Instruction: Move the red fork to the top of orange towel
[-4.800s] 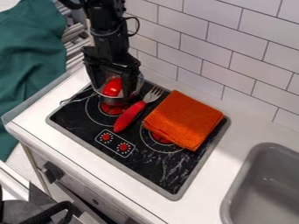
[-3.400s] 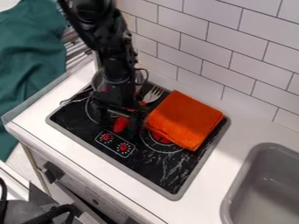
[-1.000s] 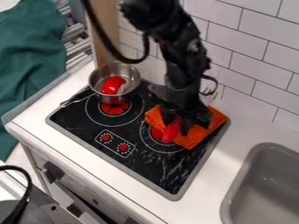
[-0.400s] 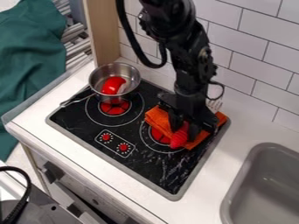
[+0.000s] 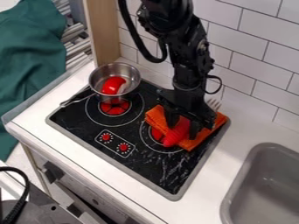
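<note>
Over the right burner hangs the gripper (image 5: 182,127), low above the orange towel (image 5: 200,139), with its fingers spread apart and open. The red fork (image 5: 177,132) lies slantwise across the towel between the fingers. Its red handle points to the lower left, its end close to the towel's front edge. The metal tines (image 5: 213,104) show behind the gripper at the upper right, by the towel's back edge. The middle of the fork and much of the towel are hidden by the gripper.
A metal pot (image 5: 130,75) holding a red object stands on the back left burner, its handle toward the left. The black stovetop (image 5: 152,168) has knobs in front. A grey sink (image 5: 257,188) is at the right, a tiled wall (image 5: 257,57) behind.
Earlier the arm went from the pot to the fork, then carried it right to the towel. Since the last frame the fingers have spread and the handle's end has shifted left.
</note>
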Tool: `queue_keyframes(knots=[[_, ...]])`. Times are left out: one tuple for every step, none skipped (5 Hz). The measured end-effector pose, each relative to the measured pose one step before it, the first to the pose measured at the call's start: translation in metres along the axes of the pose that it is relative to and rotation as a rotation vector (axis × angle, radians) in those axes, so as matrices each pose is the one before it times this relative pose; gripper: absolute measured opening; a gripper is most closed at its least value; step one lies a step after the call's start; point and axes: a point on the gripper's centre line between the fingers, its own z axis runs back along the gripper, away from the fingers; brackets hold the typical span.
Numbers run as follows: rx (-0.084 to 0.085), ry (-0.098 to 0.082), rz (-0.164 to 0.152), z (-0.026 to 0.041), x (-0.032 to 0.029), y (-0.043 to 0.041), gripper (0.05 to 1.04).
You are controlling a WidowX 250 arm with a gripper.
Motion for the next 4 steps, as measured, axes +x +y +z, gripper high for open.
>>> queue_keyframes(knots=[[-0.0023,0.0046,-0.0437,0.00249,-0.00085,0.00008,1.003],[0.0075,-0.0248,0.0347,0.02199,-0.00254,0.01218,1.004],[-0.0140,0.0088,0.1393,0.01826,-0.01044,0.02442,1.001],[-0.0306,0.0298,0.1133,0.00002,-0.01181,0.02030,1.001]])
